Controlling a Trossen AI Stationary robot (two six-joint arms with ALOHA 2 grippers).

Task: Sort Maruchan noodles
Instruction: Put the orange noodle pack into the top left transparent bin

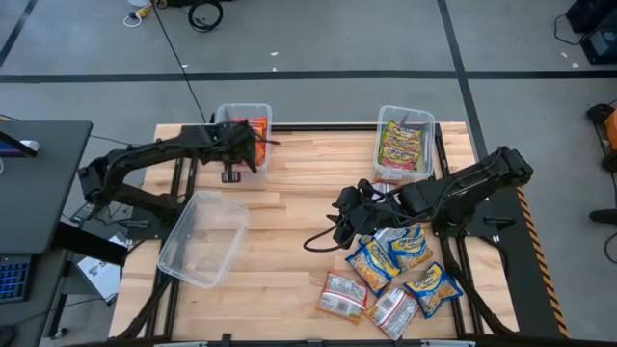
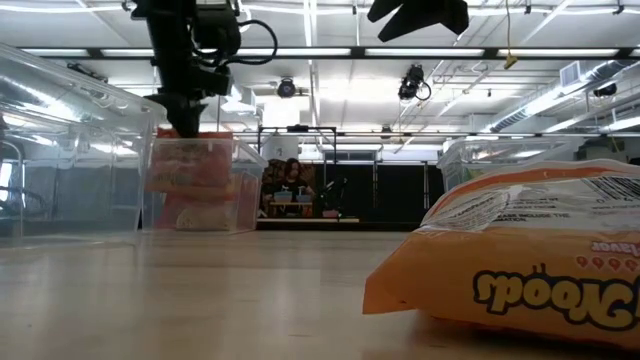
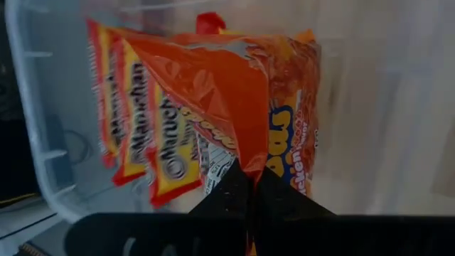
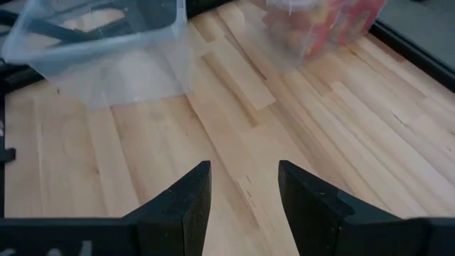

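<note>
I've got the left gripper (image 3: 249, 178) w/ jaws clenched on a crinkly orange packet (image 3: 234, 99) over the clear bin (image 1: 243, 120) at the wood counter's (image 1: 289, 222) far edge; right gripper (image 4: 244, 188) jaws released mid-counter.

three clear bins (image 1: 202, 239), two arms (image 1: 154, 159)

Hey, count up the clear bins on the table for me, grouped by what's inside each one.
Left bin holding orange-red packets: 1
Right bin holding pink and yellow-green packets: 1
Empty bin: 1
Total: 3
</note>
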